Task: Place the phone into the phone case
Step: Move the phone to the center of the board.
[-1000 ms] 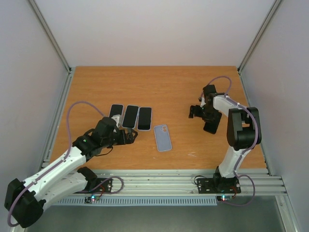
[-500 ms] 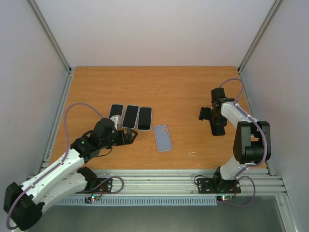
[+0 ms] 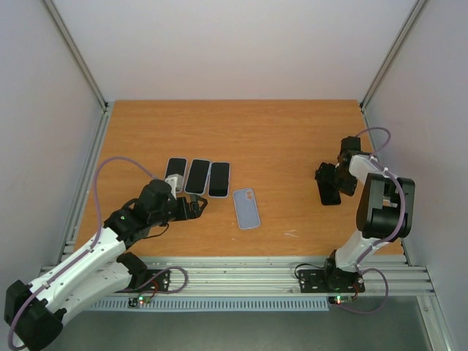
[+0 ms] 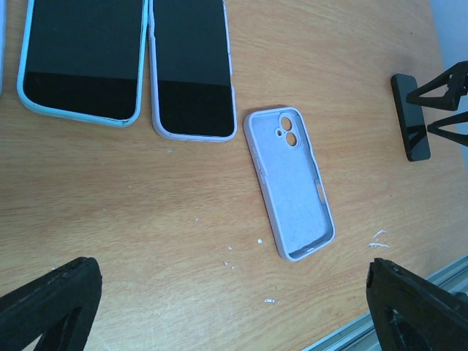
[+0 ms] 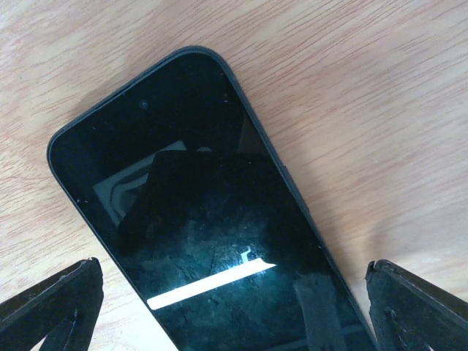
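The wooden table [image 3: 256, 131] is orange-brown, finely grained, with a few pale specks. The left gripper [image 4: 234, 314] hangs over bare wood with its fingers spread wide, near a row of three cased phones [image 3: 197, 177] with glossy black screens in pale rims. Just right of that row lies the phone case [image 4: 290, 183], empty, matte lavender, round-cornered, with two camera holes. Well off to the right, the phone [image 5: 212, 219], a bare glossy black slab, lies flat between the parted fingers of the right gripper [image 5: 234, 307].
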### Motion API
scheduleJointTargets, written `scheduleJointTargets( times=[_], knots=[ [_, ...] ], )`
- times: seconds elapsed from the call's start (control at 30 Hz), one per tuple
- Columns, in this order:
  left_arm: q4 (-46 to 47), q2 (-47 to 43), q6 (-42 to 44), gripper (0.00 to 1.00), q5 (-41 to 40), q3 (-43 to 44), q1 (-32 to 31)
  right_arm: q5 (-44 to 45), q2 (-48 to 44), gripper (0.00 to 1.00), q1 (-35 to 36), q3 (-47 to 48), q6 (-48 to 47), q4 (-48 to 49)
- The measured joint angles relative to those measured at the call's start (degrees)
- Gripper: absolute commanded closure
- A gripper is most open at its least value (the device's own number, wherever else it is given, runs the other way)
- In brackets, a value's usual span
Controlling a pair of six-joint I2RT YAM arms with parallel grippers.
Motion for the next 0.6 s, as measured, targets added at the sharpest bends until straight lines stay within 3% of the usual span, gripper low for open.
scheduleJointTargets(
  times=[0.6],
  knots=[
    [0.22, 0.20, -0.26, 0.01, 1.11, -0.26, 0.00, -3.98, 3.06, 0.02, 0.74, 1.27, -0.92, -0.68]
  ],
)
